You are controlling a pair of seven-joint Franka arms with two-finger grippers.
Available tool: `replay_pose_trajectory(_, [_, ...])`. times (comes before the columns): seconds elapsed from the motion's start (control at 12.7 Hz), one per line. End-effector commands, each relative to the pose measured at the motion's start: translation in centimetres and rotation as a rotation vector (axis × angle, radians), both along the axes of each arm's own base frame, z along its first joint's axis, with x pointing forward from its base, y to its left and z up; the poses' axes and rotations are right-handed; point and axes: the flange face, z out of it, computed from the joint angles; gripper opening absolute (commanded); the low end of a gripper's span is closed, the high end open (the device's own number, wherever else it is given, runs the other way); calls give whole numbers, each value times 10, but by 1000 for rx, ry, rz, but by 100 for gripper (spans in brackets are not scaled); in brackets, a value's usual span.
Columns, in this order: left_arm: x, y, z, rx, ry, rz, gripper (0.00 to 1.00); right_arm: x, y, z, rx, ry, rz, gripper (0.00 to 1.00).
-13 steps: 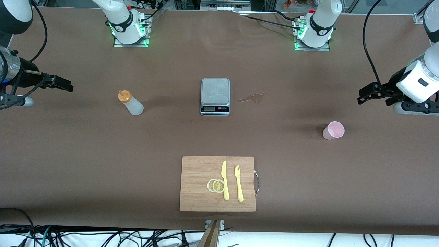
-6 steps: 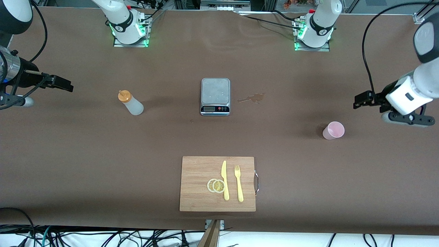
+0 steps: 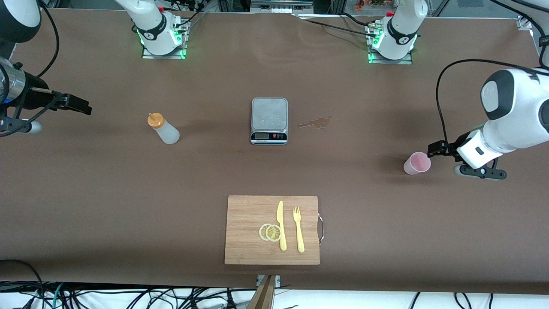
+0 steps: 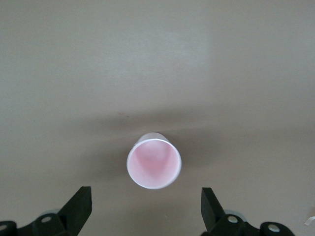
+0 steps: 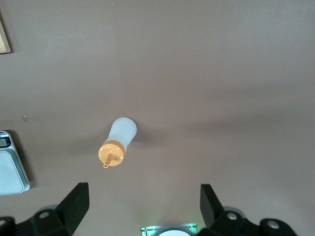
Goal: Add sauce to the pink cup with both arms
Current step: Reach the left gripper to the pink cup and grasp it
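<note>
The pink cup [image 3: 417, 163] stands upright at the left arm's end of the table; it looks empty in the left wrist view [image 4: 154, 160]. My left gripper [image 3: 434, 148] is open and empty well above the cup, its fingers spread wider than the cup [image 4: 146, 209]. The sauce bottle [image 3: 164, 128], whitish with an orange nozzle cap, stands toward the right arm's end of the table. My right gripper [image 3: 80, 106] is open and empty, well apart from the bottle, which shows between its fingers in the right wrist view [image 5: 118, 142].
A silver kitchen scale [image 3: 269, 120] sits mid-table, with a brownish spill stain [image 3: 316, 123] beside it. A wooden cutting board [image 3: 245, 229], nearer the front camera, carries a yellow knife [image 3: 281, 225], a yellow fork [image 3: 298, 229] and lemon slices [image 3: 270, 232].
My left arm has swung down and in toward the pink cup, bringing its open gripper nearer, but still well above it. The right arm, bottle and cup have not moved.
</note>
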Motion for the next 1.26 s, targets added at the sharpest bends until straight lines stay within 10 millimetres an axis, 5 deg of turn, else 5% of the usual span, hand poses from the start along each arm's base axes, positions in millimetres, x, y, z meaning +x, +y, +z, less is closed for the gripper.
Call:
replay_pose_trajectory(0.0, [1, 27, -36, 11, -13, -32, 96, -1, 0, 5, 5, 4, -2, 100])
replay_pose_trajectory(0.39, [-17, 29, -89, 8, -11, -4, 93, -1, -1, 4, 5, 5, 0, 100])
replay_pose_trajectory(0.79, [-30, 27, -108, -16, -1, 34, 84, -1, 0, 5, 5, 2, 1, 100])
replay_pose_trajectory(0.95, [-29, 27, -110, -15, -1, 38, 63, 0, -4, 3, 5, 4, -8, 100])
replay_pose_trajectory(1.18, [-29, 30, -113, -22, 4, 56, 16, -1, 0, 6, 3, 1, -9, 100])
